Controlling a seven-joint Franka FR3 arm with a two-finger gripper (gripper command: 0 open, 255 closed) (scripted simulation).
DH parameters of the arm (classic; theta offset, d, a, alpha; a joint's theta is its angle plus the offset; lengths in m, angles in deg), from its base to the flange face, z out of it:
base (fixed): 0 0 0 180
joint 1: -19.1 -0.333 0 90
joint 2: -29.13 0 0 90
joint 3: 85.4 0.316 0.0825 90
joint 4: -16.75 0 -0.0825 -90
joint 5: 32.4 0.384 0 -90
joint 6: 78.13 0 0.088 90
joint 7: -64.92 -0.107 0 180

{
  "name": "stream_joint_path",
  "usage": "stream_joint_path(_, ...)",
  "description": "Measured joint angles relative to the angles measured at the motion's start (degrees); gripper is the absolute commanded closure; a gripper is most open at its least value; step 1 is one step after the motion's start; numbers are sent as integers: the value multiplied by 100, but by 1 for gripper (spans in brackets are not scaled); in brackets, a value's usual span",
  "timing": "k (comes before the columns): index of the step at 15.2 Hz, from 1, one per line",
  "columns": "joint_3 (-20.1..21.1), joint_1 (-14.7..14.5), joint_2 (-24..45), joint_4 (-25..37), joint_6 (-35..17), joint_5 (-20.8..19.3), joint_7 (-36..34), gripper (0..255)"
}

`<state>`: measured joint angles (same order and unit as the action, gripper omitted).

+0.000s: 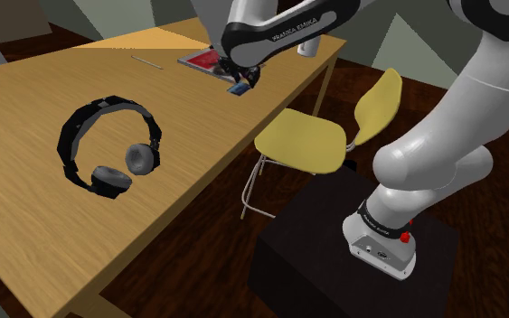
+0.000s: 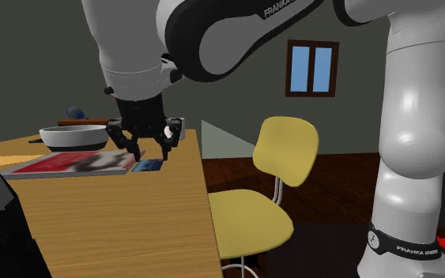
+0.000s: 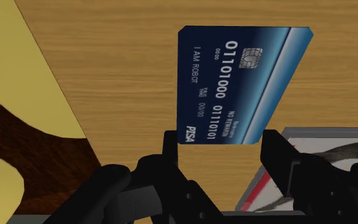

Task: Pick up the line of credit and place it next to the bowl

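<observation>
The dark blue credit card (image 3: 241,83), printed with white numbers and a chip, lies flat and low over the wooden table (image 3: 107,57). My black gripper (image 3: 219,145) is shut on it, one finger on each long edge of its near end. From the second exterior view the card (image 2: 147,166) sits just under the gripper (image 2: 149,150), beside a red magazine (image 2: 66,163); I cannot tell whether it touches the wood. A grey bowl (image 2: 74,137) stands behind the magazine. In the shoulder view the gripper (image 1: 241,83) hangs over the card (image 1: 239,91) near the table's far right edge.
Black headphones (image 1: 108,149) lie mid-table and a thin stick (image 1: 146,61) lies farther back. A yellow chair (image 1: 306,140) stands close to the table's right edge, beside my dark stand (image 1: 334,253). The red magazine (image 1: 202,60) borders the card.
</observation>
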<state>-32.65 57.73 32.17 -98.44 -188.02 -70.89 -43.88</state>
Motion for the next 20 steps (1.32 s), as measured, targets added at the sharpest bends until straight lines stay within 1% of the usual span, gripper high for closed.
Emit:
stream_joint_path(3,-2,29,-163,90,99,168,191,255)
stream_joint_path(13,-20,50,-443,606,592,506,703,255)
stream_joint_path(20,-14,40,-517,1021,977,620,961,255)
